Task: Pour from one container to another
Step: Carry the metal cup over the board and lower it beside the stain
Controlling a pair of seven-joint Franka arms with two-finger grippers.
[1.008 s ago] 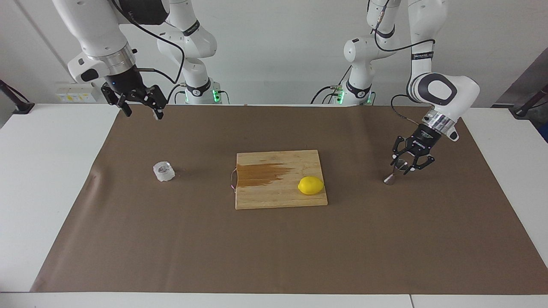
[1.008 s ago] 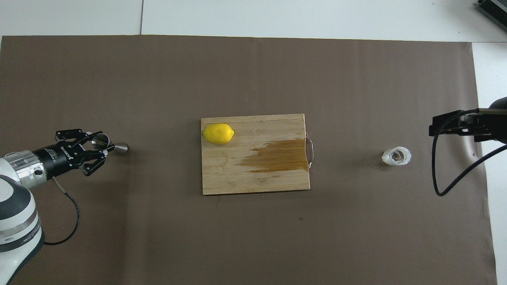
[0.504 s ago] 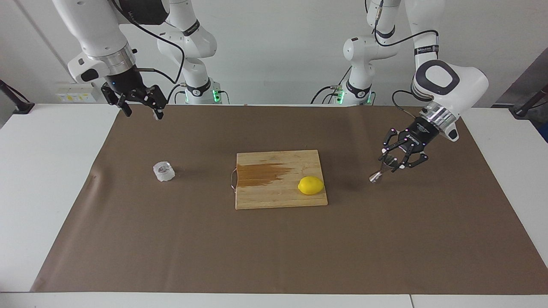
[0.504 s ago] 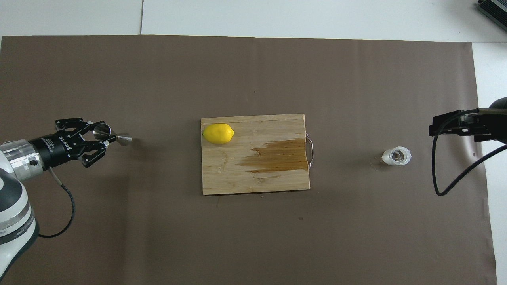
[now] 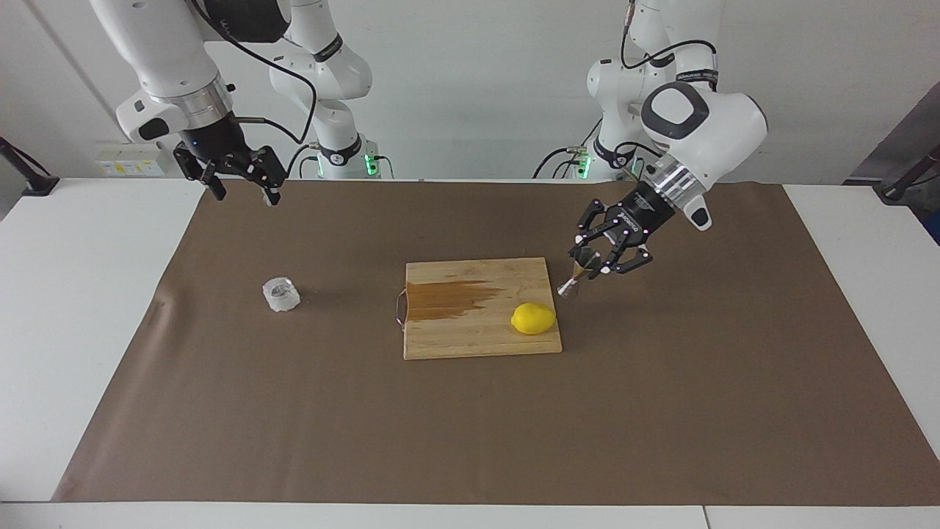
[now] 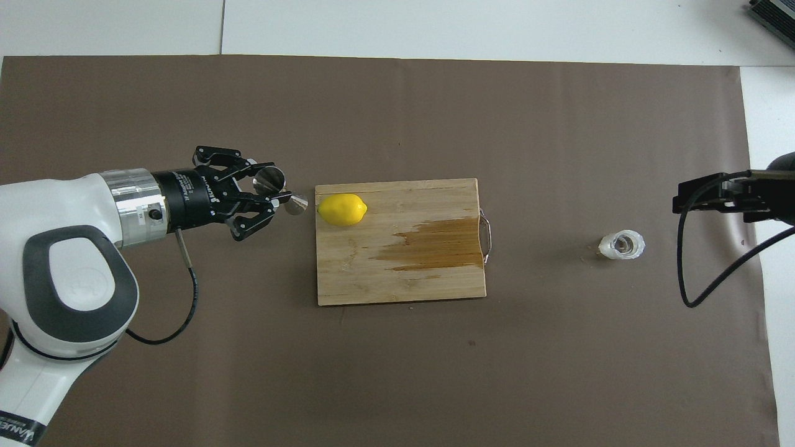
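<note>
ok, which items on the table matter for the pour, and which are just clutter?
Job:
- jigger, held tilted in the shut left pincer, raised beside the board
- clear cup on the mat
- right pincer, open, waiting

Lying about:
- lemon
- cutting board, stained

Plain white wall (image 5: 470, 88) along the robots' end, evenly lit, without windows. White table (image 5: 81, 294) under a large brown paper sheet (image 5: 470, 426), bare white margins at both ends and along the edge farthest from the robots, with a seam between tabletop panels (image 6: 222, 28) there. Pale socket strip (image 5: 131, 163) low on the wall toward the right arm's end; dark slanted struts (image 5: 910, 173) at both ends of the table.
</note>
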